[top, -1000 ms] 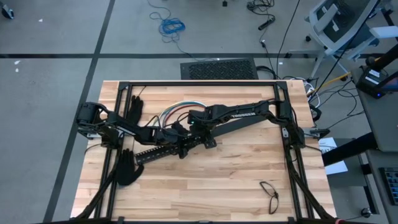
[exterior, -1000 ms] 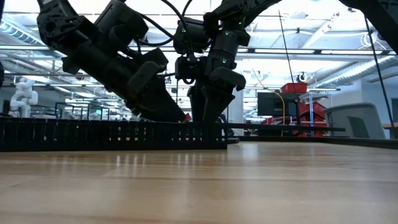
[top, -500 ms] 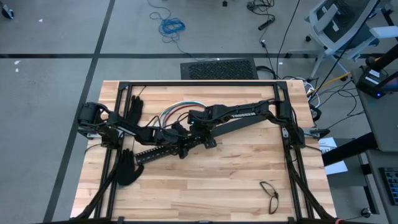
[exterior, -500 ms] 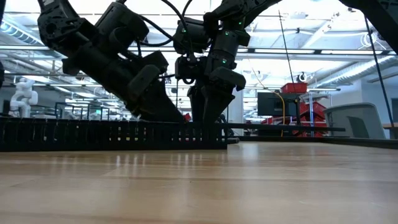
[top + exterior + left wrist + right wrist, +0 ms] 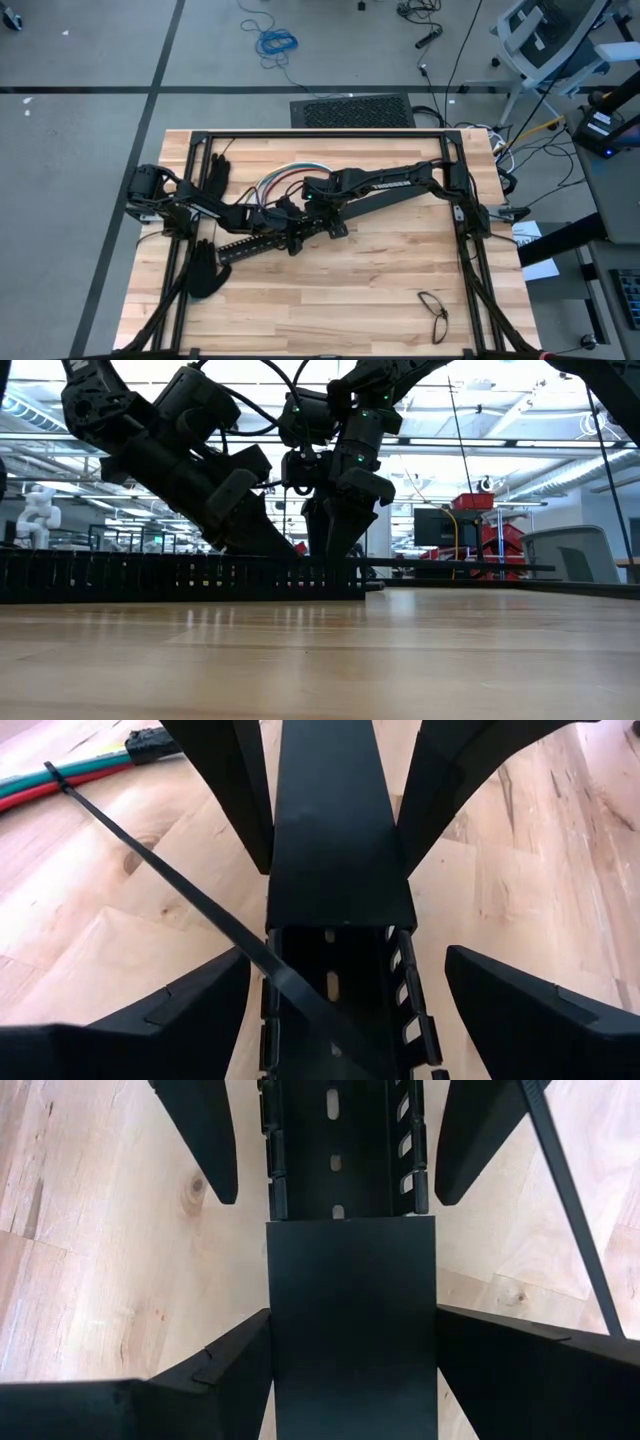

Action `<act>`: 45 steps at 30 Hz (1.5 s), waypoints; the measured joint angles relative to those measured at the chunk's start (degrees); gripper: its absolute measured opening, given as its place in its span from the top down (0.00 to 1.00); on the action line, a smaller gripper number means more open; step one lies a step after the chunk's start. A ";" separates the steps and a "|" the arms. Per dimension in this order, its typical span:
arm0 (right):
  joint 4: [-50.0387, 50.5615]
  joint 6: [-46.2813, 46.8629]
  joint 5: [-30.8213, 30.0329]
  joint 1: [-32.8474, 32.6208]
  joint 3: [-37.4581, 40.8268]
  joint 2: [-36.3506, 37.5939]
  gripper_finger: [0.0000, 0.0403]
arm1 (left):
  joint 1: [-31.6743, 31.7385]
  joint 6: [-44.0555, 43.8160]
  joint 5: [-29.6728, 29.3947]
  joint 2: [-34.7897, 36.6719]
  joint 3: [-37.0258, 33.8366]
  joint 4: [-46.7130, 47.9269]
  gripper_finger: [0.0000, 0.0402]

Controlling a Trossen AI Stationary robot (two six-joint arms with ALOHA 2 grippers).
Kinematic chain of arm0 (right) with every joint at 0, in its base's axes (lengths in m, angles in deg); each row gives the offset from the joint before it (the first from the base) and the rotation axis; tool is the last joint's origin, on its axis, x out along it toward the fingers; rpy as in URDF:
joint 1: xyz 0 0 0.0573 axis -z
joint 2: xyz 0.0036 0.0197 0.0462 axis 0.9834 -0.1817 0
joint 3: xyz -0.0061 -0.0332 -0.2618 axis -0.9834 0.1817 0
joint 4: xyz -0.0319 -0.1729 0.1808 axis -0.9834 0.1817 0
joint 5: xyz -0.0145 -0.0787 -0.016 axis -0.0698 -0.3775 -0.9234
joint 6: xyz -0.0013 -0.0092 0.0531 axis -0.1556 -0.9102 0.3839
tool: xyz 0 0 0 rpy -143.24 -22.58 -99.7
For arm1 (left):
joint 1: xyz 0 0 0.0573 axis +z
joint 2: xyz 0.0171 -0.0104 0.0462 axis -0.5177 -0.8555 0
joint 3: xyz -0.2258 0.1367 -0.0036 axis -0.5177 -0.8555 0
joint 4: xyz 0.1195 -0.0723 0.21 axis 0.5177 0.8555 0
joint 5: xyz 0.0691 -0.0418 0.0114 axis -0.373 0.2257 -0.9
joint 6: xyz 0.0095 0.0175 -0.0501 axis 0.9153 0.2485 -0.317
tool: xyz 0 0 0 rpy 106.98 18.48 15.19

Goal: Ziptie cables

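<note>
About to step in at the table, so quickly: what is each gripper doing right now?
Left gripper: open, its fingers either side of the slotted black channel, gripping nothing.
Right gripper: open, straddling the channel's flat cover.

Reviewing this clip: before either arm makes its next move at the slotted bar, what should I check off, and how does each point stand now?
1. Left gripper straddles the slotted channel, fingers clear of its walls: ok.
2. Right gripper straddles the flat cover from the opposite end, fingers apart: ok.
3. Cover lined up end to end with the channel: ok.
4. Ziptie out of the way: not ok, it lies diagonally across the channel's open end.
5. Cables bundled: cannot tell; they lie in a loop behind the arms.
6. Either gripper actually touching the bar: cannot tell.
</note>
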State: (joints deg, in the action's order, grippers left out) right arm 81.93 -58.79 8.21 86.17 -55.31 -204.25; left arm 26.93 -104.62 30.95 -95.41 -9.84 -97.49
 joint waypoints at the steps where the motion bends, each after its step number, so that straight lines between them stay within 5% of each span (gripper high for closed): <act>1: 0.00 0.00 0.00 0.00 0.00 0.00 0.39 | 0.00 0.10 0.00 0.00 0.00 -0.02 0.18; 45: -0.20 -0.07 0.00 0.00 0.00 0.00 0.39 | -0.05 0.33 -0.46 0.00 0.00 -0.02 0.22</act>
State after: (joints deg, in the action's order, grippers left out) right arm 81.74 -58.86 8.21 86.17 -55.31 -204.25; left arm 26.88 -104.29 30.48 -95.41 -9.84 -97.51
